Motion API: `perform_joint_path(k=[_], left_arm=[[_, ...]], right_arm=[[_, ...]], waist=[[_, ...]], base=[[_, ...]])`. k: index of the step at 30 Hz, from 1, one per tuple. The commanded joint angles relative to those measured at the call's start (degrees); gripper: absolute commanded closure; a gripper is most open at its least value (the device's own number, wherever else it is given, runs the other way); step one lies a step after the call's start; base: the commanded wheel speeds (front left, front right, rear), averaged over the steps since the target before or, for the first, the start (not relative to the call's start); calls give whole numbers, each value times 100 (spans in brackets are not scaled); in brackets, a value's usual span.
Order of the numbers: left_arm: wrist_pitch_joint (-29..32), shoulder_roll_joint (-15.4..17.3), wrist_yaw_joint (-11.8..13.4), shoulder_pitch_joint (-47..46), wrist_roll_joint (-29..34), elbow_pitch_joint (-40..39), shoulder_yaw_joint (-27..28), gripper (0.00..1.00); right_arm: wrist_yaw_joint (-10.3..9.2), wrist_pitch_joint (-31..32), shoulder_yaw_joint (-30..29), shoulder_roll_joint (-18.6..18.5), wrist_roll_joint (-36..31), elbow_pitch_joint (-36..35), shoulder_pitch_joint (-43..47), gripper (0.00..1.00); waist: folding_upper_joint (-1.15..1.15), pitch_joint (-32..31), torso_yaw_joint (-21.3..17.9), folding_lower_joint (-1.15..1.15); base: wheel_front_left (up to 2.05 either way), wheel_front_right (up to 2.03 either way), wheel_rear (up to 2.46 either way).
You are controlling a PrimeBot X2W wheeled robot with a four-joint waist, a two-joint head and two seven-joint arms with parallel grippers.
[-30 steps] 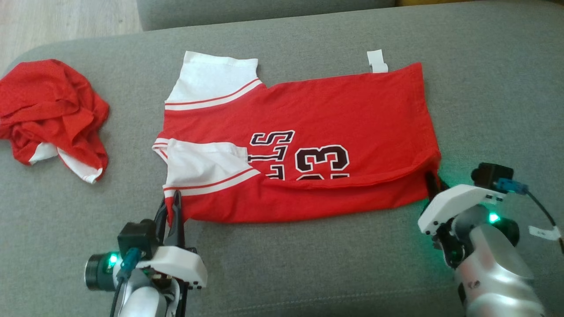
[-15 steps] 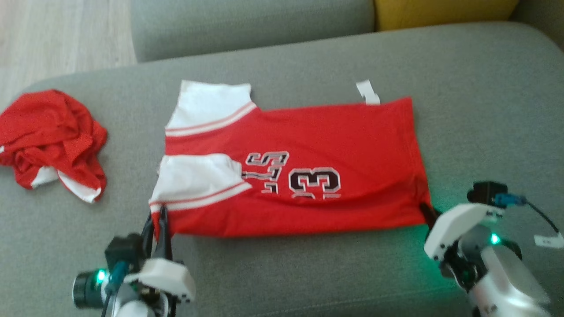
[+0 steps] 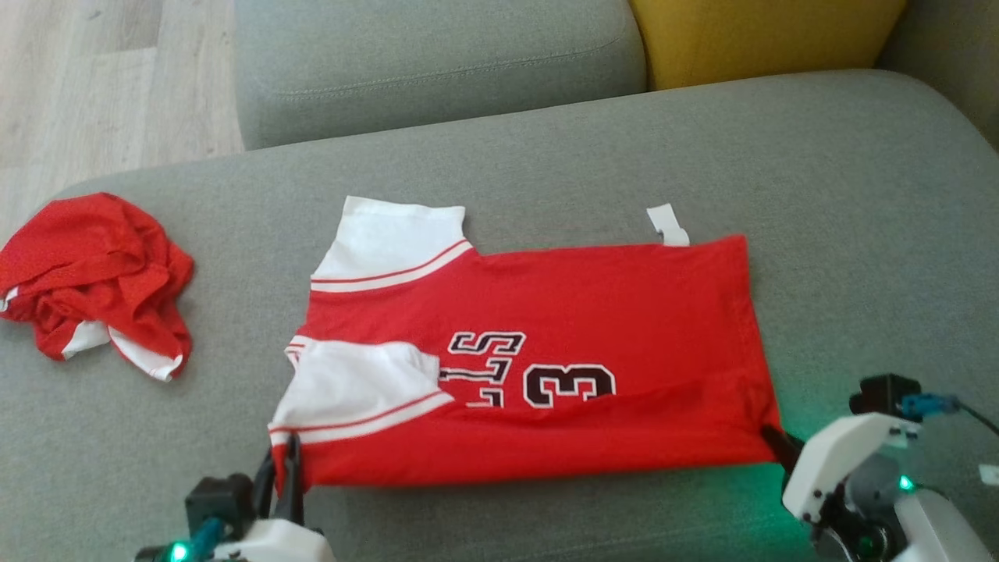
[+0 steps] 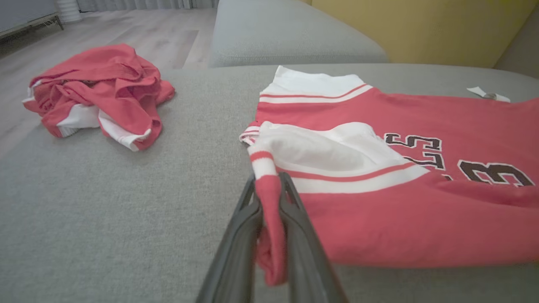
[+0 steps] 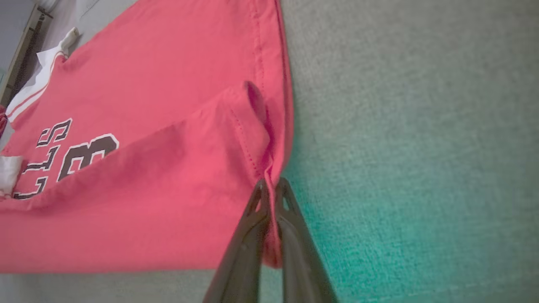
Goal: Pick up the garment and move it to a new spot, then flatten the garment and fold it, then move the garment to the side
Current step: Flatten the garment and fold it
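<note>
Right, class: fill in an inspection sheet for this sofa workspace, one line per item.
Surface: grey sofa seat, smooth.
Job's things: red jersey, spread flat, near edge folded over the print.
Clutter: crumpled red garment, apart, to the left.
Grippers: left gripper shut on the sleeve corner; right gripper shut on the hem corner.
Cables: black cable at the right wrist.
Surroundings: yellow cushion, wooden floor.

A grey sofa seat (image 3: 858,195) carries a red jersey (image 3: 593,312), spread flat between the left gripper (image 3: 290,449) and the right gripper (image 3: 775,438). A crumpled red heap (image 3: 94,273) lies well left of the left gripper.
</note>
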Motion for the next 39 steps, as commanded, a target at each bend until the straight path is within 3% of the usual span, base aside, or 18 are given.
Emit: perform_joint_path(k=[1, 4, 5, 6, 7, 14, 23, 28, 31, 36, 39], left_arm=[[9, 86, 0, -151, -50, -153, 141, 100], [46, 71, -2, -167, -65, -76, 94, 100], [56, 66, 5, -181, -70, -48, 85, 90], [75, 62, 12, -194, -72, -14, 73, 33], [91, 60, 14, -209, -75, 13, 61, 0], [-53, 71, 94, -351, -137, -3, 166, 0], [-343, -8, -144, -707, -168, -1298, 572, 0], [-345, -25, -402, -1027, -2, -1330, 526, 0], [-251, 148, -614, -1551, 136, -970, 372, 0], [694, 515, -1253, -3051, 84, -254, 12, 0], [1384, 825, -1416, -4031, -41, 217, -269, 0]], right_arm=[[-4, 28, -19, -101, -22, -263, -36, 100], [-4, 73, -151, -29, -112, -384, 68, 100], [-4, 77, -187, 7, -138, -426, 93, 100], [-4, 42, -221, 35, -177, -479, 113, 51], [-4, 16, -257, 57, -225, -516, 136, 0], [-4, -378, -456, 134, -595, -833, 180, 0], [-4, -1988, -159, 204, -1038, -1672, -25, 0], [-4, -2429, -25, 233, -1374, -1681, -371, 0], [-4, -2498, 20, 262, -1513, -1628, -670, 0], [-4, -2489, 69, 278, -1701, -1548, -1273, 0], [-4, -2457, 186, 306, -1755, -1489, -1657, 0]], waist=[[0, 9, -8, 0], [0, 38, -11, 0], [0, 49, -10, 0], [0, 58, -10, 0], [0, 68, -8, 0], [0, 117, 11, 0], [0, 312, -57, 0], [0, 629, -162, 0], [0, 884, -226, 0], [0, 1423, -338, 0], [0, 1733, -465, 0]], base=[[0, 0, 0], [0, 0, 0], [0, 0, 0], [0, 0, 0], [0, 0, 0], [0, 0, 0], [0, 0, 0], [0, 0, 0], [0, 0, 0], [0, 0, 0], [0, 0, 0]])
